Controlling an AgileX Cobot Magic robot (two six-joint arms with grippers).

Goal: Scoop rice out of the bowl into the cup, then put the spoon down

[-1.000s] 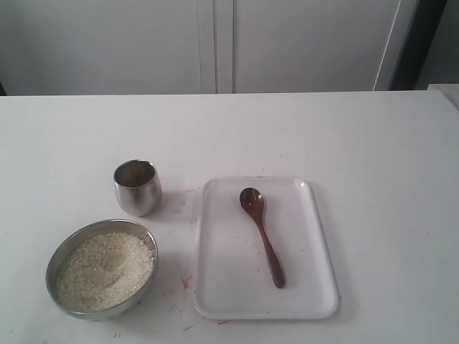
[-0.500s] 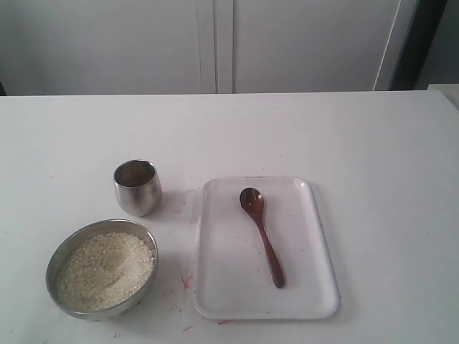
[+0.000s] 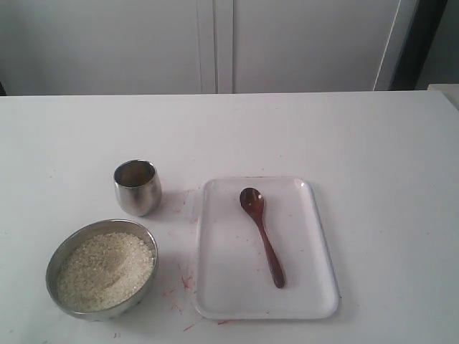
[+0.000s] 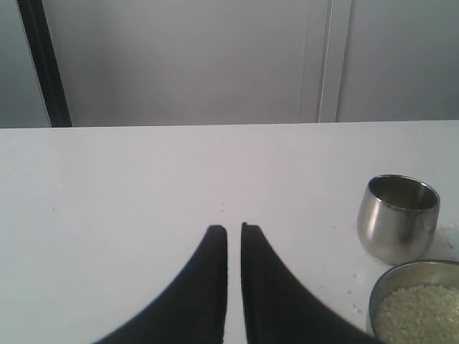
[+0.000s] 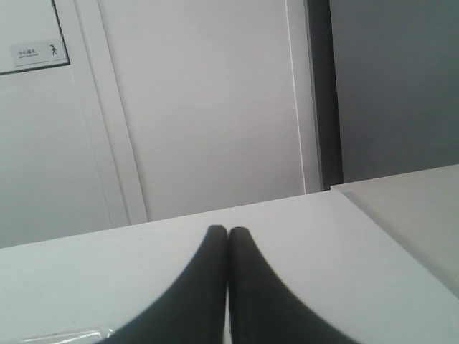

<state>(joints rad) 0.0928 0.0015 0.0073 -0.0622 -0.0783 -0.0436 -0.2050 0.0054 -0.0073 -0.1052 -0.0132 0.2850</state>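
Spoon (image 3: 264, 240) well inside tray (image 3: 226, 283) rim

From the left wrist, the bowl (image 4: 412, 266) just beside the cup (image 4: 398, 217) runs off the picture's edge, so only part of its rice (image 4: 423, 315) shows.

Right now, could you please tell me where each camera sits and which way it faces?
Exterior view: high over the table, looking down at the bowl of rice, cup, and spoon on its tray; no robot parts.
Left wrist view: low behind the open left hand, facing across the table toward the wall.
Right wrist view: low behind the closed right hand, facing a white wall.
Shared: exterior and left wrist both show cup and bowl.
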